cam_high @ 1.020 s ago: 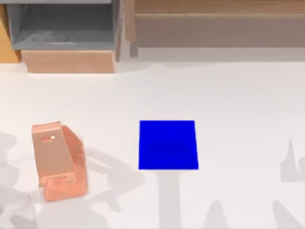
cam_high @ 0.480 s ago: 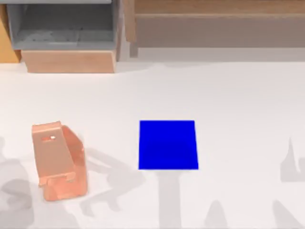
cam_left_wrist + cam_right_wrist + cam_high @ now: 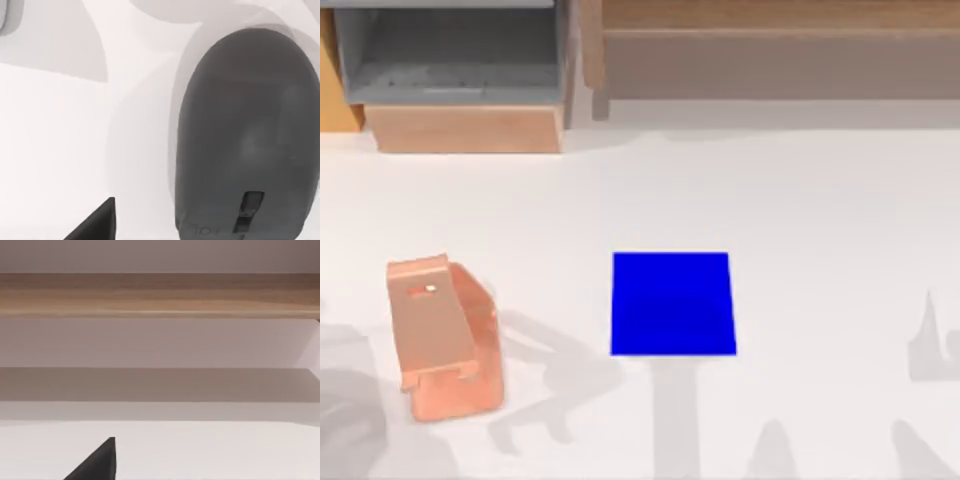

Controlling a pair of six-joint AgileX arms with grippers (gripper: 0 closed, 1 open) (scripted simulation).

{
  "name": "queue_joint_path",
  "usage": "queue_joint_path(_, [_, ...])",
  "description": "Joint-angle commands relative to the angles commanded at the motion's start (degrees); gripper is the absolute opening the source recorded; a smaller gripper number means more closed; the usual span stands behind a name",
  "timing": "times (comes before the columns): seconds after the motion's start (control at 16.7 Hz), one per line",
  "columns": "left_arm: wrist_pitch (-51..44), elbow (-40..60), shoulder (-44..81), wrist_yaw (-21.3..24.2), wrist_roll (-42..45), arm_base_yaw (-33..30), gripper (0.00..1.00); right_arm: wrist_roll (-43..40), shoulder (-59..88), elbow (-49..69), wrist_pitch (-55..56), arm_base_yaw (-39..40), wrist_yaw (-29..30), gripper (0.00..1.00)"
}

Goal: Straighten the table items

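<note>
Arm shadows shifted left; left end effector (image 3: pixel 102 222), grip unclear, over mouse (image 3: pixel 247 135).

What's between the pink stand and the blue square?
Only bare white table with grey shadows lies between the copper-pink stand and the blue square pad, seen from above.

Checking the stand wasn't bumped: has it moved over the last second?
No. The copper-pink stand sits equally left of the blue pad.

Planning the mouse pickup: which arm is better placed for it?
Left, probably. Its wrist view looks closely at the dark grey mouse on the table; the right wrist view faces the wooden shelving.
</note>
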Motion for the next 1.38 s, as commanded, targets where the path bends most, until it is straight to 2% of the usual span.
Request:
queue_joint_path(0.42, [16.2, -8.8, 7.2, 0.0, 0.4, 0.3, 1.00, 0.0, 0.0, 0.0, 0.0, 0.0, 0.0, 1.00])
queue_joint_path(0.72, [17.6, -9.7, 7.9, 0.0, 0.4, 0.3, 1.00, 0.0, 0.0, 0.0, 0.0, 0.0, 0.0, 1.00])
queue_joint_path(1.38, [17.6, -9.7, 7.9, 0.0, 0.4, 0.3, 0.17, 0.0, 0.0, 0.0, 0.0, 0.0, 0.0, 1.00])
